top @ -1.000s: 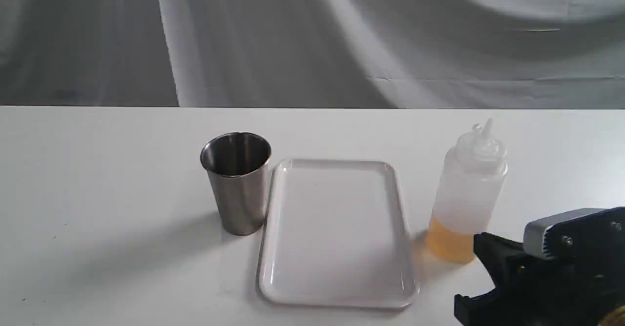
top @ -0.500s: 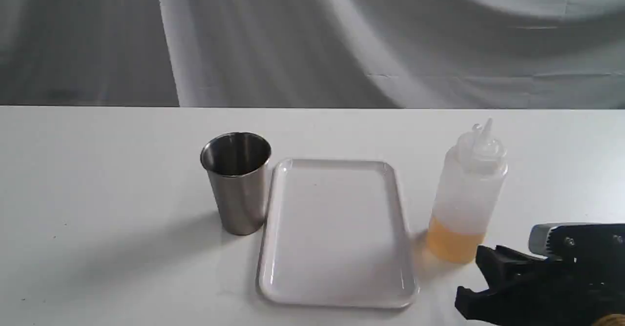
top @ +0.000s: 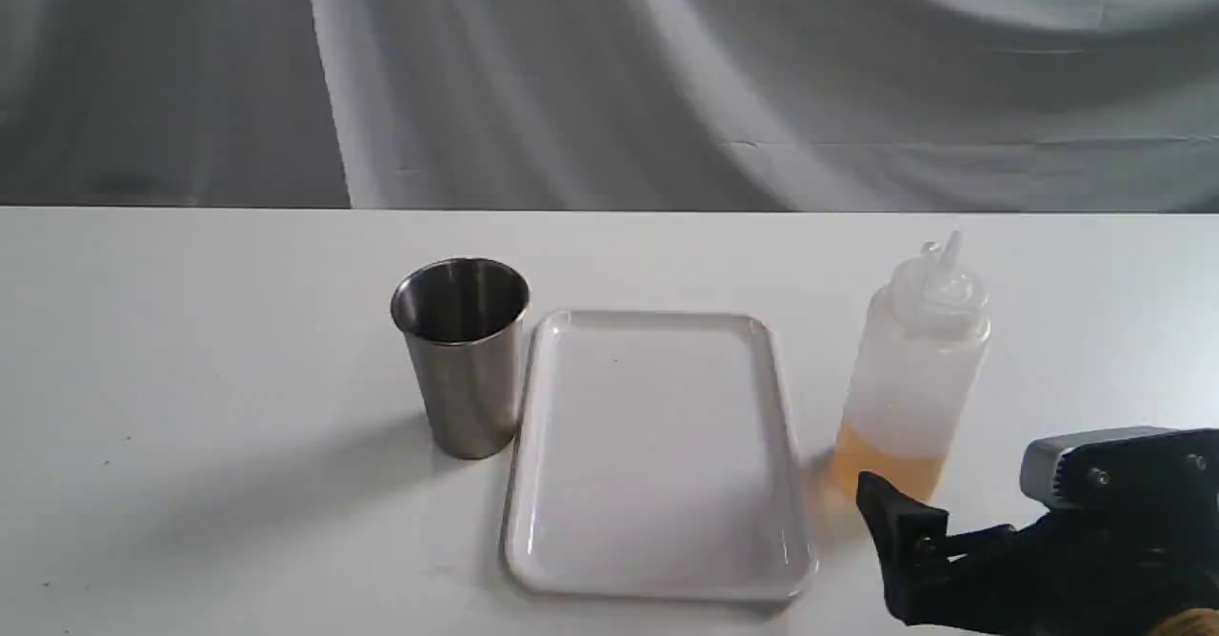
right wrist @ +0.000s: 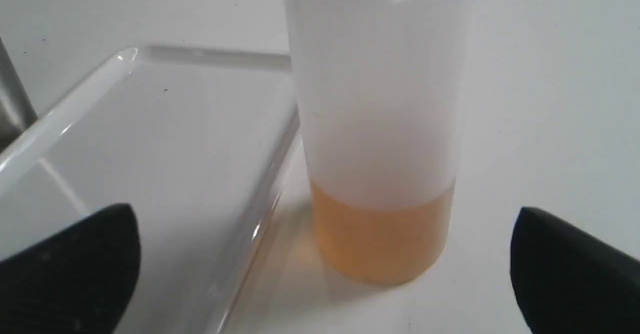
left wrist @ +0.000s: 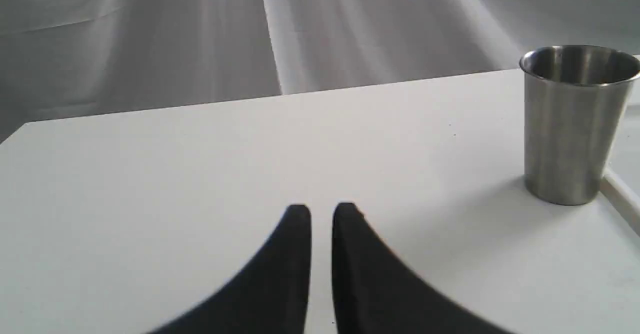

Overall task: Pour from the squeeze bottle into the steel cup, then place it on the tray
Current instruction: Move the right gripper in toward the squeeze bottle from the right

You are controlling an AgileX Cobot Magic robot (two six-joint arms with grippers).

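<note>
right arm [top: 1114,531] reaches in low over the white table [top: 190,379] from the 4 o'clock corner of the exterior view, pointing toward 10 o'clock. the right claw [right wrist: 322,244] is spread wide and released, gripping nothing. its two black fingers [right wrist: 75,269] stand far apart, and the squeeze bottle [top: 912,379] sits in line with the gap just ahead of them, touching neither.

the bottle stands upright on the table with its nozzle cap on and amber liquid in roughly its lowest quarter. it is at 3 o'clock of the tray [top: 657,455], just beside the rim and not on it. one finger's tip overlaps the bottle's base at its 7 o'clock in the exterior view.

the steel cup [top: 464,360] stands upright by the tray's 10 o'clock corner, very close to the rim; whether they touch cannot be told.

the left claw [left wrist: 322,213] hovers high over bare table, fingers drawn nearly together with a thin slit between them, clenched on nothing, the cup well apart toward its 2 o'clock.
</note>
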